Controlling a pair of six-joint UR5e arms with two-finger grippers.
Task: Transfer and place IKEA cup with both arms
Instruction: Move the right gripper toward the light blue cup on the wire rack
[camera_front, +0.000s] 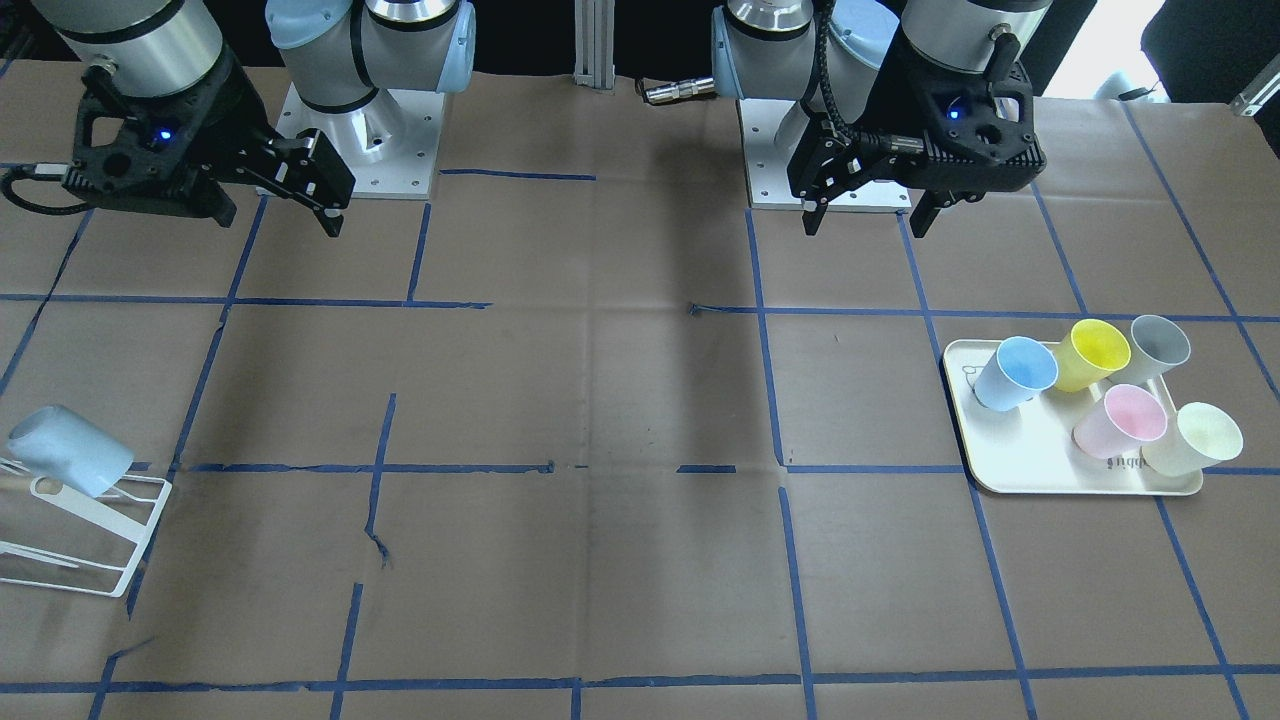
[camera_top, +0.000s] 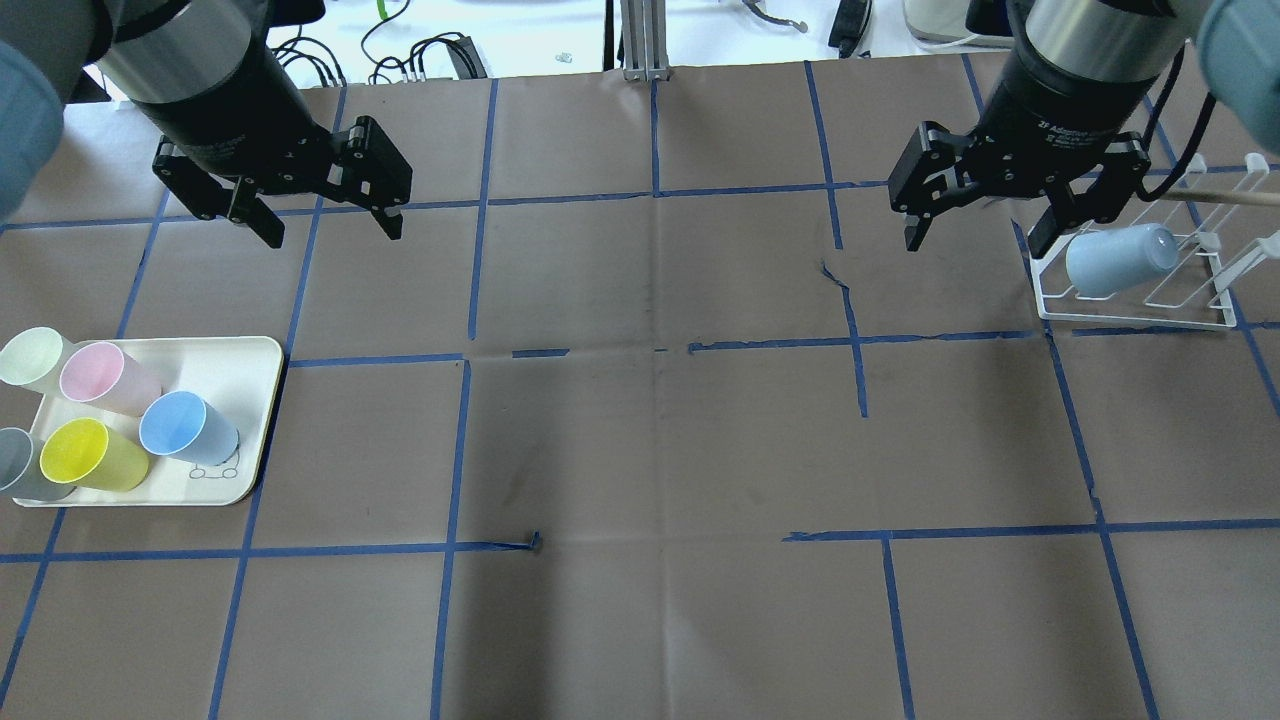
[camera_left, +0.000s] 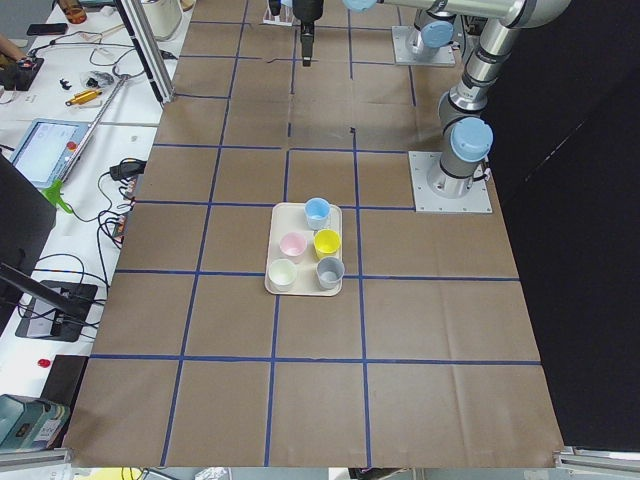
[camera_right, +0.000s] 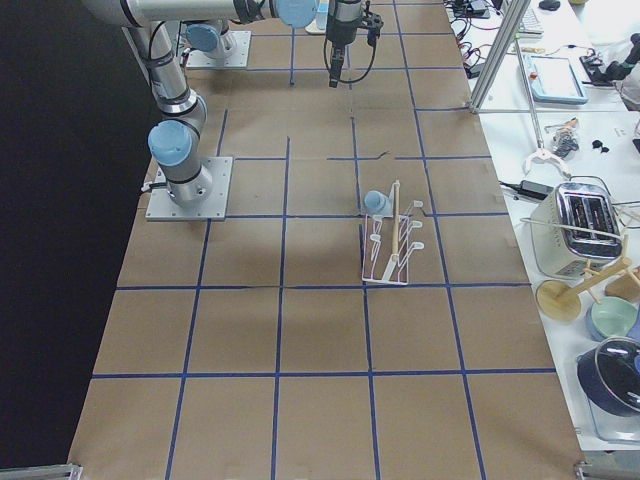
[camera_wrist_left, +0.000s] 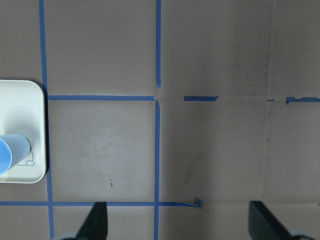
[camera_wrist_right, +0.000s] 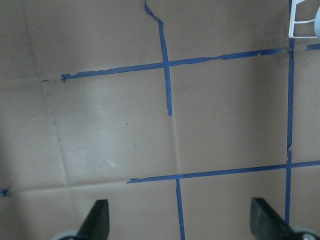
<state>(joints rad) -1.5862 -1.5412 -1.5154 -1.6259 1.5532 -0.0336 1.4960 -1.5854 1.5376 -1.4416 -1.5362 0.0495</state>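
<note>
One pale-blue IKEA cup (camera_top: 185, 428) stands open end up on the white tray (camera_top: 250, 400) at the table's left; it also shows in the front view (camera_front: 1015, 372) and at the left wrist view's edge (camera_wrist_left: 12, 152). A second near-identical blue cup (camera_top: 1118, 258) lies tilted, mouth down, on a white wire rack (camera_top: 1140, 310) at the right. My left gripper (camera_top: 330, 232) hovers open and empty behind the tray. My right gripper (camera_top: 975, 245) hovers open and empty just left of the rack. Both wrist views show only bare table between the fingertips.
The tray also holds a yellow cup (camera_top: 85, 455), a pink cup (camera_top: 100, 375), a pale-green cup (camera_top: 30, 358) and a grey cup (camera_top: 15, 465). Brown paper with blue tape lines covers the table. A toaster (camera_right: 585, 215) and other gear sit on side benches.
</note>
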